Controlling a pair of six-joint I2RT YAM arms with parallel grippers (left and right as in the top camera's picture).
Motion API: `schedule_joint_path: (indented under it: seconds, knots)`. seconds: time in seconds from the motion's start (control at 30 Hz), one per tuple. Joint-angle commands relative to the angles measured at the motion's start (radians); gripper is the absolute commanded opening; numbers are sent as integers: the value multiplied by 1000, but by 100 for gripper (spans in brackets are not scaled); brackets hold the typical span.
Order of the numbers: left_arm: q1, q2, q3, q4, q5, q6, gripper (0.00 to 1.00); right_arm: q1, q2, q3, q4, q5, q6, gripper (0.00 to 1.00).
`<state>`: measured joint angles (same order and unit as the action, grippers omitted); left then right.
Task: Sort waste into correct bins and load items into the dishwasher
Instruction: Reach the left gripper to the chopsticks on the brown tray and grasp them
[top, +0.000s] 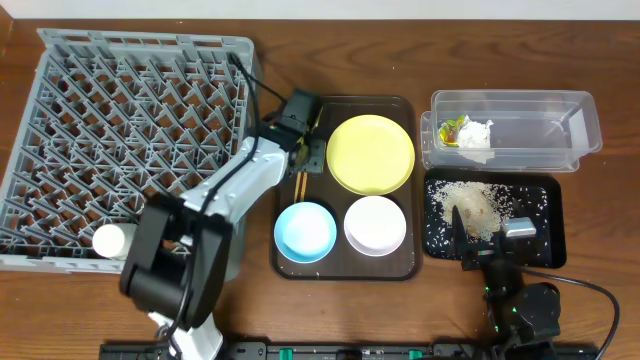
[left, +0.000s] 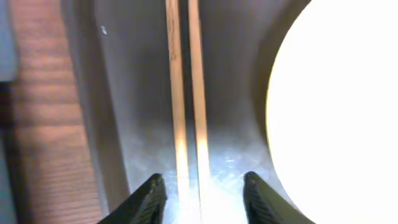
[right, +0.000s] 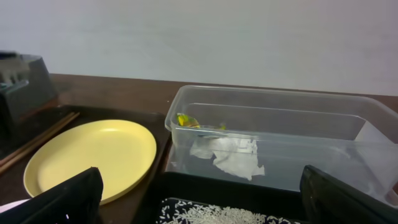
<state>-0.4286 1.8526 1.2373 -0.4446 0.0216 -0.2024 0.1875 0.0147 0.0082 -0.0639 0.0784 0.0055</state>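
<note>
The wooden chopsticks (top: 298, 188) lie along the left side of the brown serving tray (top: 340, 270), beside the yellow plate (top: 370, 153), light blue bowl (top: 305, 231) and white bowl (top: 375, 224). My left gripper (top: 310, 155) is low over them. In the left wrist view it (left: 202, 186) is open with a finger on each side of the chopsticks (left: 186, 93). The clear tub (top: 560, 125) holds the wrapper (top: 453, 128) and tissue (top: 476, 137). Rice scraps (top: 475, 205) lie in the black tray (top: 545, 215). My right gripper (right: 199, 205) is open and empty over the black tray's near edge.
The grey dish rack (top: 130, 140) fills the left of the table, with a white cup (top: 108, 240) at its front edge. The left arm reaches from the front across the rack's right corner. The right arm's base sits at the front right.
</note>
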Motion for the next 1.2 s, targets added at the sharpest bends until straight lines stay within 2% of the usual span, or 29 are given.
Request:
schedule_joint_path:
  seconds: [0.0, 0.3, 0.63, 0.9, 1.0, 1.17]
  knots:
    - [-13, 18, 8, -2, 0, 59, 38, -11, -4, -3, -3, -2, -11, 99]
    - [-35, 121, 8, 17, -8, 179, 34, -11, -4, -3, -3, -2, -11, 99]
    - [-35, 186, 6, 22, -7, 187, 33, -11, -4, -3, -3, -2, -11, 99]
    - [-38, 186, 6, -36, 0, 183, 19, -11, -4, -3, -3, -2, -11, 99]
    - [-37, 182, 7, -63, 1, 183, 8, -11, -4, -3, -3, -2, -11, 99]
    - [-37, 123, 33, -142, 1, 178, 8, -11, -4, -3, -3, -2, -11, 99]
